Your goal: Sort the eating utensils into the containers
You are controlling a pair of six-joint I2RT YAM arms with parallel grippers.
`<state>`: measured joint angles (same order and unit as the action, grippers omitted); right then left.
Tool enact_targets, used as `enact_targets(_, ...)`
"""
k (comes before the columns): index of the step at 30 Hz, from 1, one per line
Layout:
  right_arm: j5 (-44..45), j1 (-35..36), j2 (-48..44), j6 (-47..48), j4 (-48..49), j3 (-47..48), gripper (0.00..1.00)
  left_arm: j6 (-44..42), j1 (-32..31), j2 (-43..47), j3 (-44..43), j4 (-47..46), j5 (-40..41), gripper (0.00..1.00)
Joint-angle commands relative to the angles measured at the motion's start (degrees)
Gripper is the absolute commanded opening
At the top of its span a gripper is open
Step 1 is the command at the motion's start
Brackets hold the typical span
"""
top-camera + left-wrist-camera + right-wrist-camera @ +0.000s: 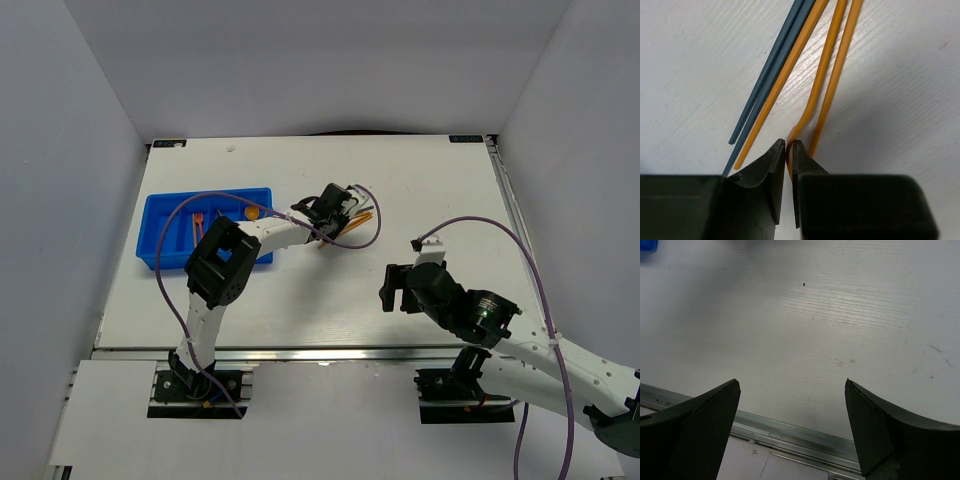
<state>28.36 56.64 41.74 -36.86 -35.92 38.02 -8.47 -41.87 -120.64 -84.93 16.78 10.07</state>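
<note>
Blue tray [150, 212] holds a few orange utensils [198, 224] (one a round-bowled spoon [251, 212]).

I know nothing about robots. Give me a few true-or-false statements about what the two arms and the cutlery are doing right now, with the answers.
1. The left gripper is pinched shut on a bent orange utensil. True.
2. The right gripper holds a fork. False: it is open and empty above the table.
3. The blue tray already has orange utensils in it. True.
4. Every loose utensil beside the left gripper is orange. False: two dark grey-blue sticks lie there too.
</note>
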Motion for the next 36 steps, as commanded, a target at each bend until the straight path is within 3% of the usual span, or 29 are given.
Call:
enact_targets(1, 0.8, 0.0, 0.1, 0.8, 1.6, -0.1, 0.89, -0.4, 0.0, 2.5, -0.5, -1.3, 0.1, 0.21)
enact_targets(6, 0.8, 0.0, 0.0, 0.8, 1.6, -0.3, 0.89, -1.3, 0.0, 2.4, -0.2, -1.1, -0.3, 0.17)
enact_targets(9, 0.8, 0.0, 0.2, 0.8, 1.8, -0.5, 0.89, -1.4, 0.0, 2.1, -0.1, -1.0, -0.4, 0.08)
enact_targets(10, 0.8, 0.0, 0.2, 0.8, 1.8, -0.5, 0.89, -1.4, 0.0, 2.0, -0.1, -0.9, -0.3, 0.0)
enact_targets(26, 0.7, 0.0, 0.4, 0.7, 2.3, -0.6, 0.89, 0.8, 0.0, 12.9, 1.3, -4.9, -2.0, 0.0)
enact_targets(29, 0.7, 0.0, 0.3, 0.7, 2.3, -0.4, 0.89, 2.3, 0.0, 16.0, 3.3, -6.0, 1.7, 0.0)
enact_targets(31, 0.7, -0.1, 0.0, 0.7, 2.3, -0.3, 0.89, 4.2, 0.9, 18.8, 4.8, -7.1, 11.7, 0.0)
enact_targets(33, 0.8, -0.1, -0.1, 0.8, 2.5, -0.1, 0.89, 10.0, 2.9, 20.5, 4.6, -3.4, 19.9, 0.0)
enact_targets(36, 0.7, -0.1, -0.3, 1.2, 2.9, 0.0, 0.89, 21.5, 9.2, 26.9, 6.6, 3.6, 24.6, 0.0)
